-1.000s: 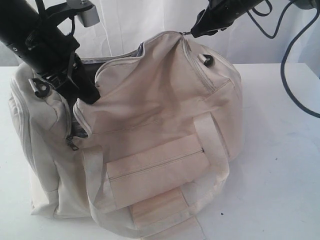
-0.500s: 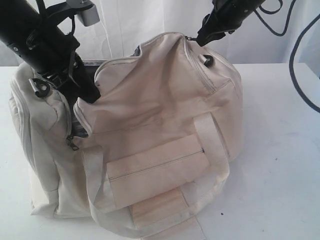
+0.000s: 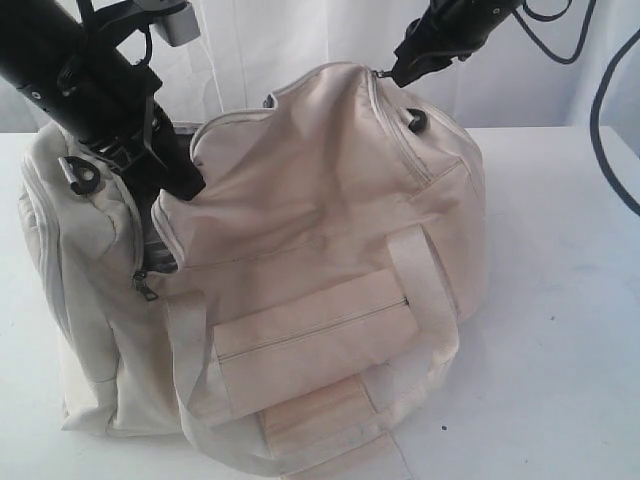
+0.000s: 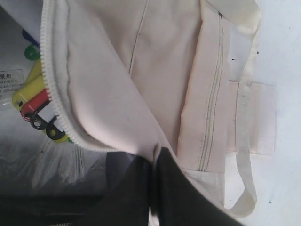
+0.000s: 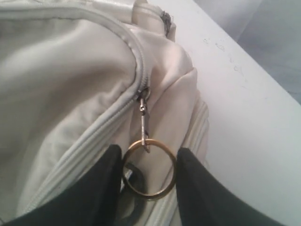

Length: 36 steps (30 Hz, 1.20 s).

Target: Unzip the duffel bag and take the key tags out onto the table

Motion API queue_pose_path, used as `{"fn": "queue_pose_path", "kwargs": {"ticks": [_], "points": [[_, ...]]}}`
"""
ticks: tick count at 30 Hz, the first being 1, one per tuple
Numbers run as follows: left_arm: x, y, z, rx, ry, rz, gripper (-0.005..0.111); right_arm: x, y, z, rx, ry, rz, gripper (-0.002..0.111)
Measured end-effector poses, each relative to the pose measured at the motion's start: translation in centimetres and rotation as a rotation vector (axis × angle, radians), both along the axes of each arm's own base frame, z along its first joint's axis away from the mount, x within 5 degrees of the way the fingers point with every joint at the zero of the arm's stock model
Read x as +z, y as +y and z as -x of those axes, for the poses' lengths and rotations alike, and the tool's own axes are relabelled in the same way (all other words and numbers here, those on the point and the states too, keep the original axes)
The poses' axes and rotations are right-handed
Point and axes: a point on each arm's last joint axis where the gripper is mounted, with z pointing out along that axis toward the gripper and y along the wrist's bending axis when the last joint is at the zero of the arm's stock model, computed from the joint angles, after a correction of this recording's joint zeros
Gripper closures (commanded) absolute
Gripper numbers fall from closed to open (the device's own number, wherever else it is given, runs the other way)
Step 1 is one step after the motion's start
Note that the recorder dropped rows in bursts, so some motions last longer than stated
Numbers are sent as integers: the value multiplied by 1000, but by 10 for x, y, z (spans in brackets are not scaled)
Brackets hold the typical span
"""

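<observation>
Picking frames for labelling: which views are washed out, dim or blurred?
Exterior view: table washed out, bag soft. Left wrist view: key tags shaded yet legible; left end effector a blurred black mass. Right wrist view: ring sharp, table glaring.

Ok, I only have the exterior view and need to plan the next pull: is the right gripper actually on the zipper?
Observer: Yes. The right wrist view shows a brass ring hanging from the zipper pull, held in the right gripper.
Operator: And the left gripper?
Observer: The left gripper is shut, pinching the duffel bag by the edge of its opening.
Operator: Any key tags showing?
Observer: Yes. The key tags lie inside, just past the open zipper teeth: yellow, red and black ones show.
</observation>
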Motion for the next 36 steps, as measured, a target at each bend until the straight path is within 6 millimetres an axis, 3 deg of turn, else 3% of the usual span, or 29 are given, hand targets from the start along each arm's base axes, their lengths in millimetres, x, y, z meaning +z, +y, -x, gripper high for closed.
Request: {"fn": "queue_pose_path", "kwargs": {"ticks": [4, 10, 36], "points": [[0, 0, 0, 7, -2, 6, 107, 5, 0, 3, -36, 22, -30, 108], [2, -2, -1, 16, -3, 31, 107, -11, 0, 4, -42, 84, -20, 108], [2, -3, -1, 20, 0, 45, 107, -3, -12, 61, -39, 208, -55, 108]]}}
